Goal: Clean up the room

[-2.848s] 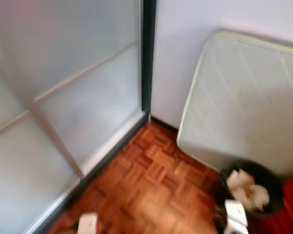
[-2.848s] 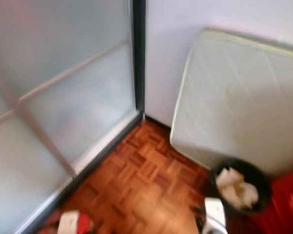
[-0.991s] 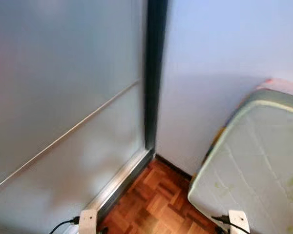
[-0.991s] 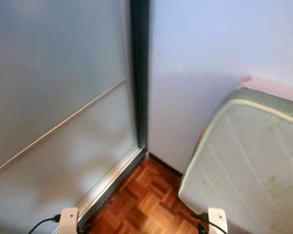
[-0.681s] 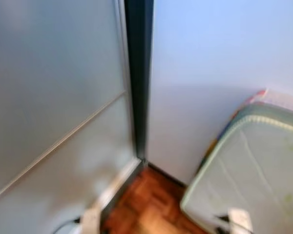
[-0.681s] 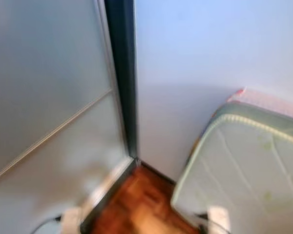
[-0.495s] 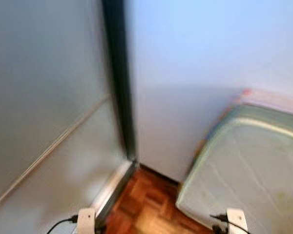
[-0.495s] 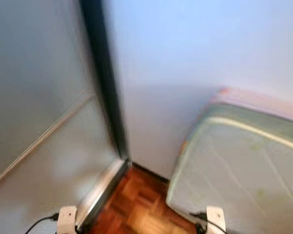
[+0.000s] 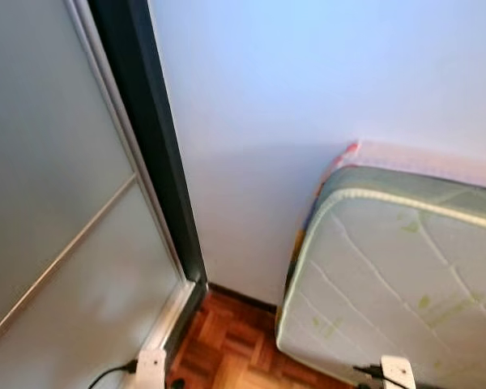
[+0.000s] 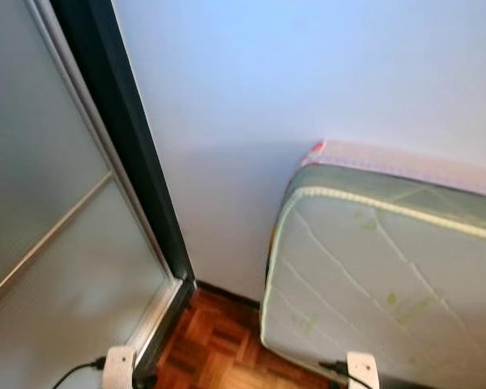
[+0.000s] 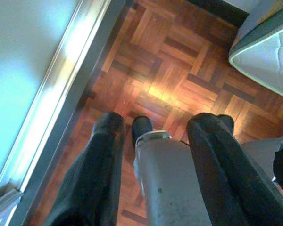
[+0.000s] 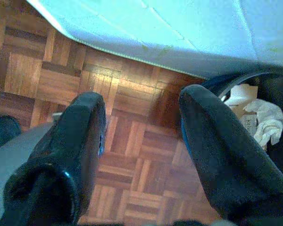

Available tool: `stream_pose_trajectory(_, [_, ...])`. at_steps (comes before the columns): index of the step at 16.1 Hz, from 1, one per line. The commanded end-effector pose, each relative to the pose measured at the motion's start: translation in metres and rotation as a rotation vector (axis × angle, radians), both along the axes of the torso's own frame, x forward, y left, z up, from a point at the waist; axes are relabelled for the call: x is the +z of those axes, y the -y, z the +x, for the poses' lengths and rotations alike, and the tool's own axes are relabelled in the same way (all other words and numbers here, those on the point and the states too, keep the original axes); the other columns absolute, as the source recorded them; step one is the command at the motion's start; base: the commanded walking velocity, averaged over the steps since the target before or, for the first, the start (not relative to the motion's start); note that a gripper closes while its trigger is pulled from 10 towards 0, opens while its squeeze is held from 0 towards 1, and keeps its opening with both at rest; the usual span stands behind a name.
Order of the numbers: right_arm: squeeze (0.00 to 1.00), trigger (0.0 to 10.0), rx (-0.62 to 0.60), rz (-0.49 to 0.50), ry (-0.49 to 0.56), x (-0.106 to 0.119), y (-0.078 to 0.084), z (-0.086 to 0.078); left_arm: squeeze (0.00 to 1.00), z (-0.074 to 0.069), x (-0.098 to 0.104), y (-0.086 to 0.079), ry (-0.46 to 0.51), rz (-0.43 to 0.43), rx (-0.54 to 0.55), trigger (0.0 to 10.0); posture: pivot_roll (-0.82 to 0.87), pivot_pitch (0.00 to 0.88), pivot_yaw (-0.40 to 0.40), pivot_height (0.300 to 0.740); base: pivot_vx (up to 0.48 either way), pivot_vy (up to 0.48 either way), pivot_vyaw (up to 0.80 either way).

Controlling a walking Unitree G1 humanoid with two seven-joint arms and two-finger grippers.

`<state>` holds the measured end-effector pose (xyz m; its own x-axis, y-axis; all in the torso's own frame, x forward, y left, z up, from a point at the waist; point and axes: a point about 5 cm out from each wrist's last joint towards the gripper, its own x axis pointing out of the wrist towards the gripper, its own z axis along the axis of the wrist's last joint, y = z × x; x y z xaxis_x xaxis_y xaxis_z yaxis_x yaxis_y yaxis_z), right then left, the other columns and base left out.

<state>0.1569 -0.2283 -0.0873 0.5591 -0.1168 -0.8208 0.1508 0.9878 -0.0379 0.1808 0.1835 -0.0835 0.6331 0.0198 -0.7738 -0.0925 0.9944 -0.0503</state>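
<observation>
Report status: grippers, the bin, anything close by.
Left gripper open, empty, over parquet floor. Right gripper open, empty, beside black bin holding crumpled paper. Mattress leans on wall just ahead; frosted sliding door to the left.

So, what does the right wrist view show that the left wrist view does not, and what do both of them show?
The right wrist view alone has the round black waste bin with crumpled white paper inside, beyond the open right gripper. The left wrist view alone has the pale frosted sliding door and its metal floor track, past the open left gripper. Both show the reddish wooden parquet floor and an edge of the quilted white mattress.
</observation>
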Motion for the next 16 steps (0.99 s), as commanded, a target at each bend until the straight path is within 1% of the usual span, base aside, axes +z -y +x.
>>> stream_pose_trajectory(1, [0.0, 10.0, -0.01, 0.003, 0.005, 0.0005, 0.0015, 0.0002, 0.0, -0.0074, -0.0033, -0.0033, -0.027, 0.001, 0.009, 10.0, 0.05, 0.1, 0.002, 0.74, 0.0, 0.0, 0.0])
stream_pose_trajectory(8, [0.0, 10.0, -0.007, 0.004, 0.007, 0.0006, 0.0007, 0.001, 0.0, -0.0109, -0.0054, -0.0023, -0.049, 0.0, 0.013, 10.0, 0.05, 0.094, 0.003, 0.74, 0.0, 0.0, 0.0])
stream_pose_trajectory(11, [0.0, 10.0, -0.005, 0.011, 0.009, 0.0009, 0.0004, 0.0017, 0.0, -0.014, -0.0067, -0.0059, -0.071, 0.037, -0.014, 10.0, 0.06, 0.105, 0.0, 0.74, 0.0, 0.0, 0.0])
stream_pose_trajectory(16, [0.0, 10.0, -0.004, 0.015, 0.007, 0.0007, 0.0001, 0.0015, 0.0, -0.0133, -0.0065, -0.0057, -0.072, 0.055, -0.02, 10.0, 0.06, 0.105, 0.0, 0.74, 0.0, 0.0, 0.0])
